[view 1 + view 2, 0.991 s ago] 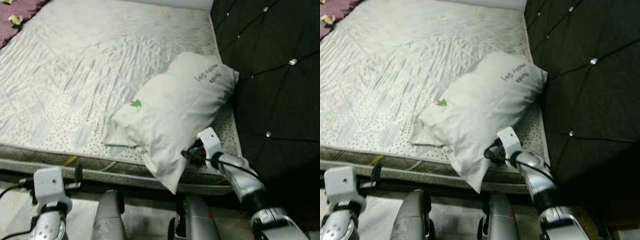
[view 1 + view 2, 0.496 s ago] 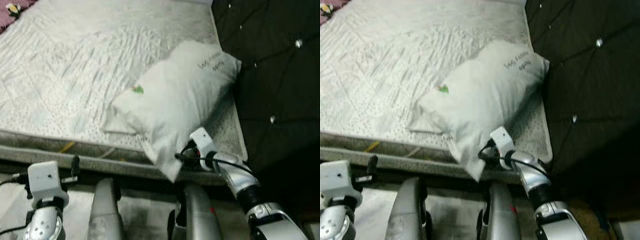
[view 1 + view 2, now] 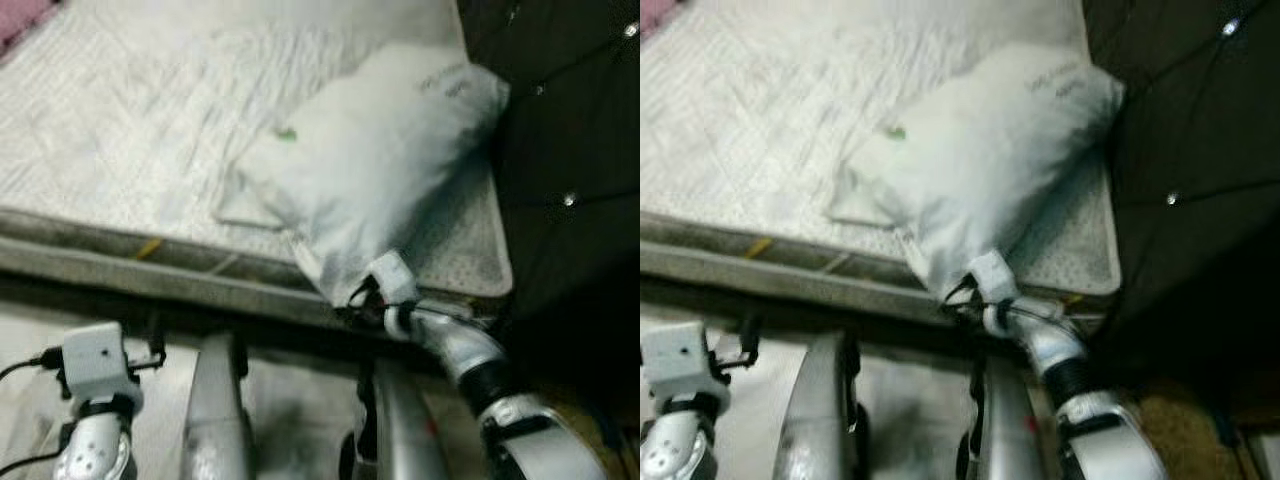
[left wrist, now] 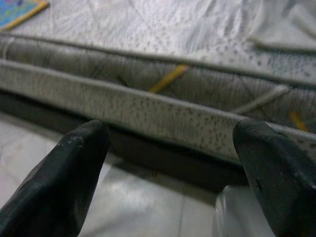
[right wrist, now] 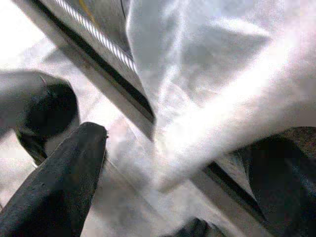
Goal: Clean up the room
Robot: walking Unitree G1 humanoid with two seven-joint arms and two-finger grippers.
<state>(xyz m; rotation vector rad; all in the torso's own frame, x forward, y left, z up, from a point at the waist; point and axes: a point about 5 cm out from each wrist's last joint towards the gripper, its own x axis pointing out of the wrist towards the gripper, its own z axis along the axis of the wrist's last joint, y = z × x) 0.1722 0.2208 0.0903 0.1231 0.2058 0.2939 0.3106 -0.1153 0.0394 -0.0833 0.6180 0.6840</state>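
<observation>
A big bare mattress (image 3: 120, 140) takes up most of the room ahead, and its near edge runs across in front of the robot's legs. Most of its top is bare, so there is lots of room there. A dark padded headboard (image 3: 570, 120) with shiny buttons stands along the right side and blocks that way. A large white pillow (image 3: 370, 170) lies on the mattress next to the headboard, and its lowest corner hangs over the near edge. The right tool (image 3: 365, 297) is at that corner. In the right wrist view its two fingers (image 5: 59, 187) sit wide apart with the pillow corner between them, not squeezed. That view is blurry and very bright. The left tool (image 4: 170, 182) is held well above the floor (image 4: 148, 207) near the mattress side, fingers spread wide and holding nothing. A pink cloth (image 3: 22, 18) is cut off at the far left corner.
</observation>
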